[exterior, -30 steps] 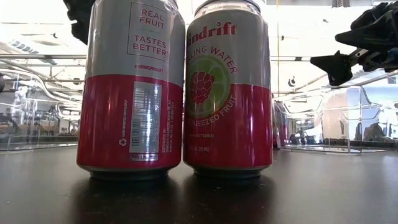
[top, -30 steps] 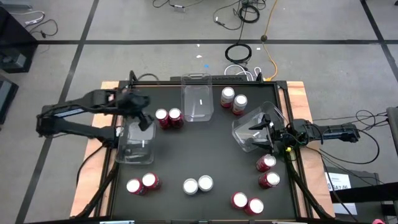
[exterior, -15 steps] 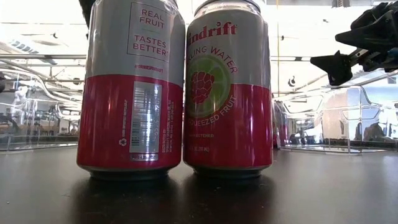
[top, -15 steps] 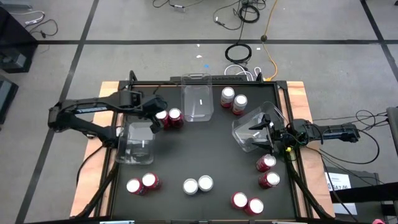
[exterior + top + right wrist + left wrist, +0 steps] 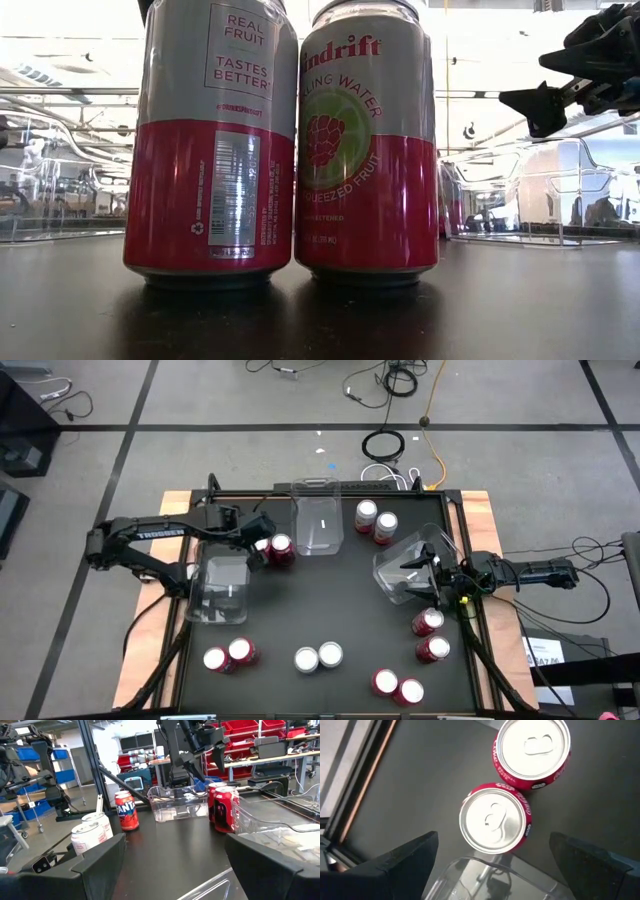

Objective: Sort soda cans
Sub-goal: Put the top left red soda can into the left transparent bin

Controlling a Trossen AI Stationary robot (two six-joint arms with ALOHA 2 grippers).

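My left gripper (image 5: pixel 258 540), jaws apart, hovers over two red cans with silver tops (image 5: pixel 496 820) at the high view's upper left. My right gripper (image 5: pixel 425 574) waits open, mid-right. No can looks binned yet.

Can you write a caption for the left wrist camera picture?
Open left gripper hovering above two red soda cans with shiny silver tops, beside a clear plastic bin.

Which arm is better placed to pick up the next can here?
Likely the left. The left gripper hangs open directly over the pair of red cans beside the left clear bin. The right gripper waits open at the tilted bin on the right edge, over no can.
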